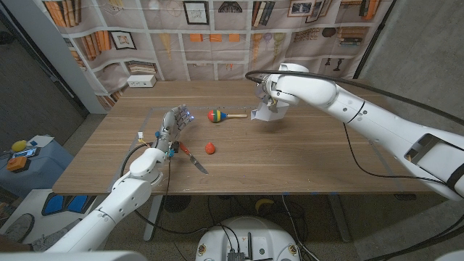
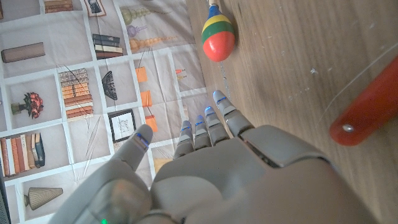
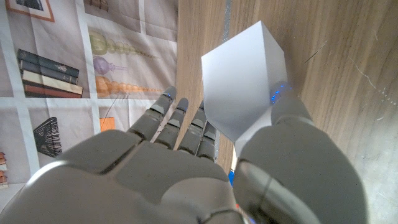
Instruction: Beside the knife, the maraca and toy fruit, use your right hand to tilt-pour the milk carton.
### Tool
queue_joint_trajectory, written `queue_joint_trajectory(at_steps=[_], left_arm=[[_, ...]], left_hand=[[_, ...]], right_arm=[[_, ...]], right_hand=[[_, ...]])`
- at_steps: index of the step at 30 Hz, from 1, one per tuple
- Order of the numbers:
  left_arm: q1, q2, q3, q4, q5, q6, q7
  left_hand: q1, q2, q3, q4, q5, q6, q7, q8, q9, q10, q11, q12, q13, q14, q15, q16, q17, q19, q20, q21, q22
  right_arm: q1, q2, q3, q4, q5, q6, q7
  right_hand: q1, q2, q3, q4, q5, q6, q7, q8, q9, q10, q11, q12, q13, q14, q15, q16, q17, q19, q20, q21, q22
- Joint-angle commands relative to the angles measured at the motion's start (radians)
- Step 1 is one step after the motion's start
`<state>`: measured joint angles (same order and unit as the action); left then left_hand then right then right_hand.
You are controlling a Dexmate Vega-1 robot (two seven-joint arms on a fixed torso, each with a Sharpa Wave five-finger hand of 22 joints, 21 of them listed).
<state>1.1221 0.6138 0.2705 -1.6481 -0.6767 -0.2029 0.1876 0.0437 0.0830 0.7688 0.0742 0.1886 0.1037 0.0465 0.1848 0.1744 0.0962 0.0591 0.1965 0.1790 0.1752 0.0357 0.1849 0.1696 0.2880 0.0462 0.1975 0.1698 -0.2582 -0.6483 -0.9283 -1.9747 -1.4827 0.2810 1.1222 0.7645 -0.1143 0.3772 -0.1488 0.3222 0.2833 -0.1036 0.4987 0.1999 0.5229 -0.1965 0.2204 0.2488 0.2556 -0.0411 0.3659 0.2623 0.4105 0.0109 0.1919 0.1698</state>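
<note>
The milk carton (image 1: 262, 114) is grasped and tilted by the right hand (image 1: 272, 101); uprighting and release are judged outstanding; left hand (image 1: 172, 125) fingers are released

The maraca (image 1: 217, 115) lies near the tabletop's (image 1: 304, 167) middle, toward its far edge, with the milk carton (image 1: 261, 113) just right of it. The toy fruit (image 1: 210, 148) sits nearer the front edge, the knife (image 1: 193, 159) just left of it.

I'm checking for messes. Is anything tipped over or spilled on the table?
Only the milk carton is tipped: the right hand holds it tilted above the table, as if pouring. No spill is visible. The maraca, toy fruit and knife lie on the wood normally.
</note>
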Motion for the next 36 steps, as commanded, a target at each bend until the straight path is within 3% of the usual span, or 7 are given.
queue_joint_trajectory(at_steps=[1, 20, 26, 36], left_arm=[[0.004, 0.004, -0.004, -0.009, 0.004, -0.001, 0.002], [0.01, 0.01, -0.007, -0.021, 0.008, -0.001, -0.002], [0.009, 0.01, -0.007, -0.019, 0.009, -0.004, -0.004], [0.013, 0.009, -0.009, -0.021, 0.007, -0.005, -0.002]], left_hand=[[-0.01, 0.075, 0.007, -0.002, -0.002, 0.006, 0.001, 0.001, 0.005, 0.006, 0.007, 0.0, 0.004, 0.003, 0.001, -0.004, 0.004, 0.011, 0.002, 0.0, 0.005], [-0.011, 0.074, 0.011, -0.003, -0.002, 0.008, 0.001, 0.001, 0.005, 0.006, 0.007, 0.0, 0.004, 0.004, 0.004, -0.004, 0.004, 0.012, 0.002, 0.0, 0.005], [-0.011, 0.074, 0.012, -0.003, -0.002, 0.008, 0.0, 0.001, 0.005, 0.006, 0.007, 0.0, 0.004, 0.004, 0.003, -0.004, 0.004, 0.011, 0.002, 0.0, 0.005], [-0.011, 0.073, 0.013, -0.003, -0.003, 0.007, -0.001, 0.001, 0.005, 0.006, 0.008, -0.001, 0.004, 0.004, 0.008, -0.004, 0.004, 0.011, 0.003, -0.001, 0.005]], right_arm=[[-0.017, -0.005, -0.007, -0.025, -0.061, 0.021, -0.001], [-0.05, -0.005, 0.093, -0.02, 0.101, -0.047, -0.014], [-0.05, 0.001, 0.139, 0.004, 0.224, -0.087, -0.001], [-0.052, -0.019, 0.162, 0.017, 0.315, -0.142, -0.038]], right_hand=[[0.001, -0.002, 0.009, 0.0, 0.009, -0.001, 0.0, -0.005, 0.003, -0.009, 0.0, 0.0, 0.004, -0.004, -0.09, -0.002, 0.006, 0.004, 0.0, -0.001, 0.003], [-0.016, -0.003, 0.006, 0.007, 0.011, -0.009, -0.003, -0.009, 0.002, -0.019, 0.001, -0.005, 0.007, -0.005, -0.09, -0.006, 0.009, -0.001, -0.001, -0.001, 0.003], [-0.02, -0.004, 0.005, 0.008, 0.012, -0.016, 0.001, -0.013, 0.002, -0.024, 0.002, -0.007, 0.008, -0.004, -0.09, -0.008, 0.01, 0.0, -0.002, 0.0, 0.003], [-0.021, -0.004, 0.006, 0.007, 0.015, -0.015, -0.003, -0.012, 0.002, -0.025, 0.001, -0.007, 0.009, -0.002, -0.093, -0.009, 0.01, -0.001, -0.002, -0.001, 0.003]])
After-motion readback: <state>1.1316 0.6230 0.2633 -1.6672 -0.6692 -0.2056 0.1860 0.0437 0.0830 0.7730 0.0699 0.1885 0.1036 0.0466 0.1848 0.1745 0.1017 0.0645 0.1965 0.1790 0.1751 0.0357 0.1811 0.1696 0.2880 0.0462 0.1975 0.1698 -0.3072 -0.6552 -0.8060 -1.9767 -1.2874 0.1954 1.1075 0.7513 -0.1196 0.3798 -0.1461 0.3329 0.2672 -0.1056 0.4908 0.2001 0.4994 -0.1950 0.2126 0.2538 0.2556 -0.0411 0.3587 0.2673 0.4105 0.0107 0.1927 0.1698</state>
